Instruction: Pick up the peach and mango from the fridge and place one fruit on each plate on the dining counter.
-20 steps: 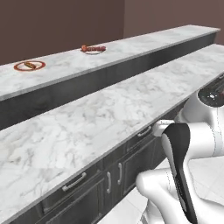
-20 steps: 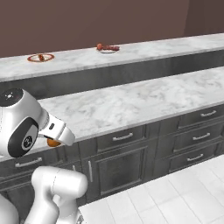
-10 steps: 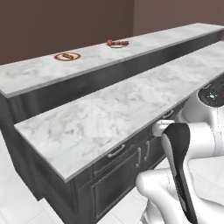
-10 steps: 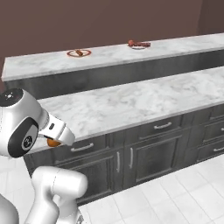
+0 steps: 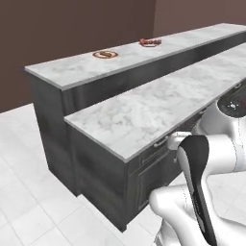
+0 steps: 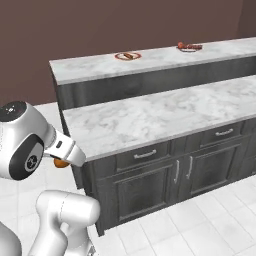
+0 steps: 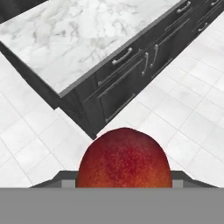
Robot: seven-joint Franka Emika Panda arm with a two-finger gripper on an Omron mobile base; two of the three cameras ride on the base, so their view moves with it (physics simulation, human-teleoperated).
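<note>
My gripper is shut on a round red-orange fruit; whether it is the peach or the mango I cannot tell. That fruit also peeks out under the hand, low by the cabinet corner. The dining counter runs along the back. A red-rimmed white plate lies near its left end. Farther right sits the other plate with something reddish on it. The fridge is out of view.
A lower marble-topped cabinet run with dark drawers stands between me and the dining counter. Its left end corner is close to my hand. White tiled floor opens to the left.
The whole scene has slid right in both base views, so the base has driven left along the counters; their left ends have come into sight. The fruit stays in the gripper.
</note>
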